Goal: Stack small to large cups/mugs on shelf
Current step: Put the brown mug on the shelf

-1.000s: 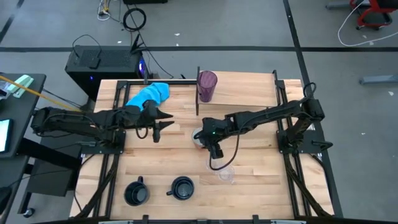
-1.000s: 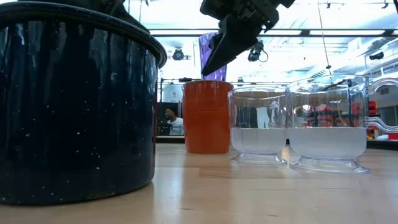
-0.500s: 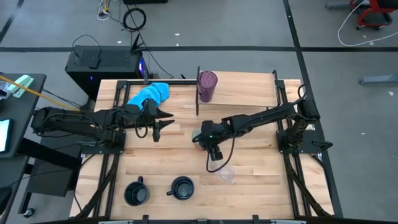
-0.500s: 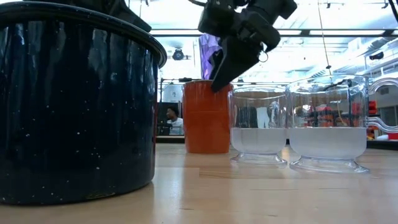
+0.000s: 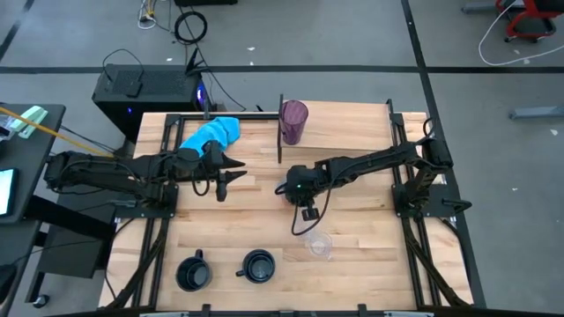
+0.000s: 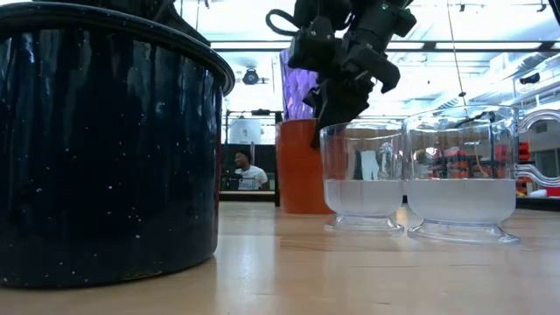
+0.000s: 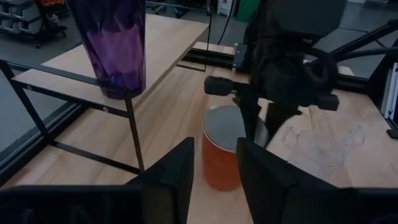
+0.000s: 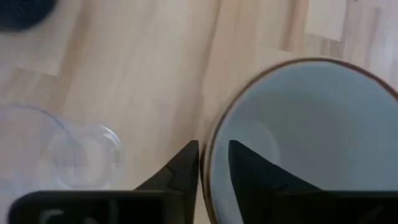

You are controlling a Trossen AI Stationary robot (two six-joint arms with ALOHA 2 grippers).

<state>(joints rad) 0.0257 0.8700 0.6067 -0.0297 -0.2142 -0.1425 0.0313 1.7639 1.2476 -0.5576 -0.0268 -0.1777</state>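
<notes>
At nine o'clock on the plank-topped wooden bench (image 5: pixel 352 255), the left hand (image 5: pixel 231 169) hangs with its two dark fingers (image 7: pixel 169 180) parted around nothing, just below a bright blue cloth (image 5: pixel 211 133) crumpled at about ten o'clock. Toward seven o'clock stand two black handled mugs, one (image 5: pixel 192 272) to the left of the other (image 5: pixel 257 265) and well apart from it.

At twelve o'clock the tall translucent purple tumbler (image 5: pixel 293 121) stands upright on the light wooden board shelf (image 5: pixel 344 119) with thin dark upright side panels. Near the bench's centre the right hand (image 8: pixel 213 163) has one finger inside and one outside the rim of the orange mug with a white inside (image 7: pixel 224 149), clamped on its wall (the mug's foot is visible in the low view).

At five o'clock two small clear plastic cups stand upright, one (image 6: pixel 363 175) beside the other (image 6: pixel 461 173).
</notes>
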